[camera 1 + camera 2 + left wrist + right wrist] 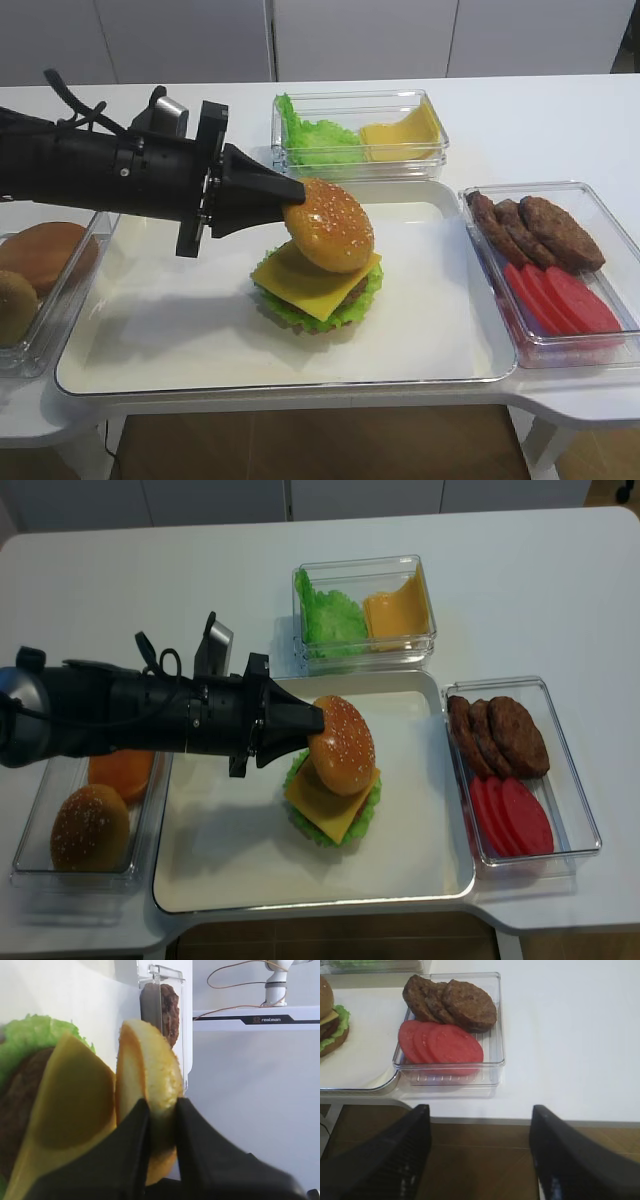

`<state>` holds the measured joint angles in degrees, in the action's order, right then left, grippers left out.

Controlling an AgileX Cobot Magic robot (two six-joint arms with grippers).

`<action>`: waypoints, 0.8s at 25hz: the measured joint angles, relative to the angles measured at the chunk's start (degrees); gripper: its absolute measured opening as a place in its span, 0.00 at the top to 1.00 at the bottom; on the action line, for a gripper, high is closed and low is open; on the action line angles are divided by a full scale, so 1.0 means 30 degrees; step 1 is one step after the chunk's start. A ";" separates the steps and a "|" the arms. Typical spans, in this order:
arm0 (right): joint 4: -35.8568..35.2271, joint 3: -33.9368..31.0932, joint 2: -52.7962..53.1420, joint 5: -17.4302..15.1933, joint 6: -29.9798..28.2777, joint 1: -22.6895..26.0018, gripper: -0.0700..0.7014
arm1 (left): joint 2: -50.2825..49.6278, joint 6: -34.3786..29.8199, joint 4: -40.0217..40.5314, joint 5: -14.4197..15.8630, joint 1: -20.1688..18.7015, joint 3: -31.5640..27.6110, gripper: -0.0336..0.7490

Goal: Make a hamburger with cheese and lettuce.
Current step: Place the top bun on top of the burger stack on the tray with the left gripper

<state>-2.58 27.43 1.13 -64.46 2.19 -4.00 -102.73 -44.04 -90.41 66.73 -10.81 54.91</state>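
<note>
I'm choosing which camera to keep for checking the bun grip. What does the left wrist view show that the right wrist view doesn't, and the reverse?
Of the two, only the left wrist view shows the left gripper shut on the sesame bun, its fingers pinching the bun's edge, with the cheese tilted beside it.

Of the two, only the right wrist view shows the tomato slices in the clear bin, and the right gripper open and empty, off the table's edge.

Both show the lettuce and the spare patties.

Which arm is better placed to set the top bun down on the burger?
Left: its gripper already pinches the sesame bun over the cheese. The right gripper hangs open off the table edge.
</note>
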 joint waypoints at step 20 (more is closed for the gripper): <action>0.0000 0.0000 0.0000 0.0000 0.0000 0.0000 0.30 | 0.0674 0.0156 0.0689 -0.0068 0.0640 0.0000 0.82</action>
<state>-2.58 27.43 1.13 -64.46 2.19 -4.00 -100.71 -43.57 -88.34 66.53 -8.89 54.91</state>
